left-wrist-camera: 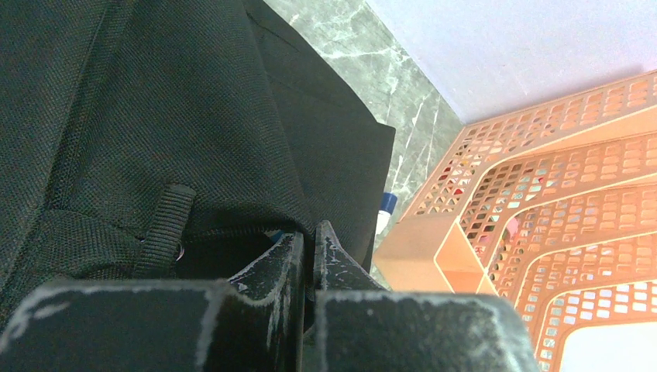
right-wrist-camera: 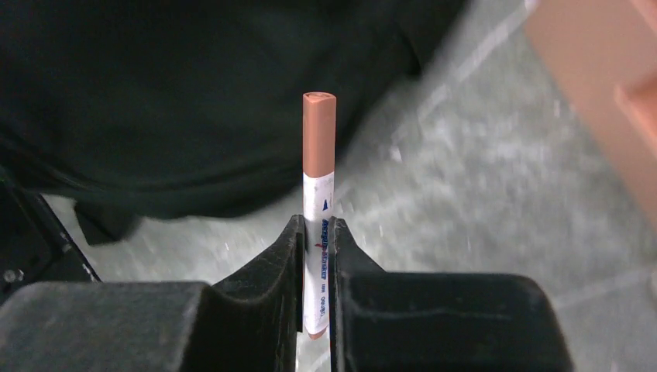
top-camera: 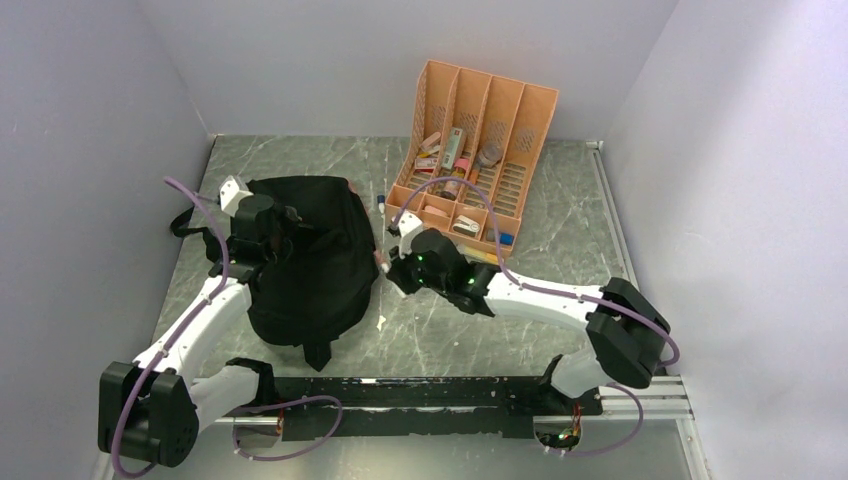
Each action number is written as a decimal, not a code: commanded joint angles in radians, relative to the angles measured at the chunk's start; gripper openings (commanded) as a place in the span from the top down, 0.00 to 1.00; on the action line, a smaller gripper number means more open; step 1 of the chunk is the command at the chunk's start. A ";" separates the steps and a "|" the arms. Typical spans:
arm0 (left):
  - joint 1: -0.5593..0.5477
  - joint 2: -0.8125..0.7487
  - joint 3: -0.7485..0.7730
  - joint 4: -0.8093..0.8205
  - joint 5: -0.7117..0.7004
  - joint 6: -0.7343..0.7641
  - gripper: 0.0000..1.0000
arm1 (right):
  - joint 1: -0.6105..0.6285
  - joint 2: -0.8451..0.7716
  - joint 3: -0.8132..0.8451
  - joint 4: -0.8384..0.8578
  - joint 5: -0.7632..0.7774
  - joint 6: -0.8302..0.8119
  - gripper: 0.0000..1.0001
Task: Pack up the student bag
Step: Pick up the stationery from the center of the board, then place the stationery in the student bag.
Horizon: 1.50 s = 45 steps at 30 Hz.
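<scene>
Jaws on the L arm are shut tight, fingertips (left-wrist-camera: 285,256) butted against the student bag (top-camera: 305,255) at its top edge, beside a webbing loop (left-wrist-camera: 166,225). Can't tell if a fold of cloth is nipped btwn them. Bag lies on the worktop (top-camera: 570,220), L of centre. R jaws sit just off its R edge, closed on a marker (right-wrist-camera: 318,178). They grip it near the tail, cap end sticking out toward the bag.

Step in hand, as I judge it: get the marker into the bag. No open mouth shows from the top cam, so the L side should hold the rim up till it gapes. R then goes in cap-first along the marker's axis & lets go only once most of the barrel is inside. With a tail-end grip the marker may pivot if the cap snags cloth, so go slow.

Bag: coarse-woven black fabric, soft, will sag & shift. Marker: slim smooth plastic, white barrel w/ blue print, terracotta cap, roughly triangular end. Far R: orange desk organizer (top-camera: 480,140), rigid, slotted walls, small stationery inside. Worktop: hard, grey-green, marbled.
</scene>
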State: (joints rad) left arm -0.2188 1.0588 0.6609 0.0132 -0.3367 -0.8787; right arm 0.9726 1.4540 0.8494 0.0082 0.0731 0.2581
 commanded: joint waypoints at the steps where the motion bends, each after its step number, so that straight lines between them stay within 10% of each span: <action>1: -0.007 -0.016 0.038 0.037 0.021 0.000 0.95 | 0.003 0.057 0.012 0.423 -0.119 -0.243 1.00; 26: -0.024 -0.021 0.023 0.075 0.057 0.000 0.95 | -0.101 0.531 0.155 1.227 -0.880 -1.033 1.00; 45: -0.037 -0.018 0.025 0.077 0.052 0.003 0.95 | -0.117 0.742 0.427 1.063 -0.986 -1.127 1.00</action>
State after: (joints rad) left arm -0.2279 1.0584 0.6609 0.0174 -0.3206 -0.8787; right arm 0.8677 2.1487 1.2316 1.0824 -0.8837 -0.8280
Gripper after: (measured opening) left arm 0.073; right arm 0.123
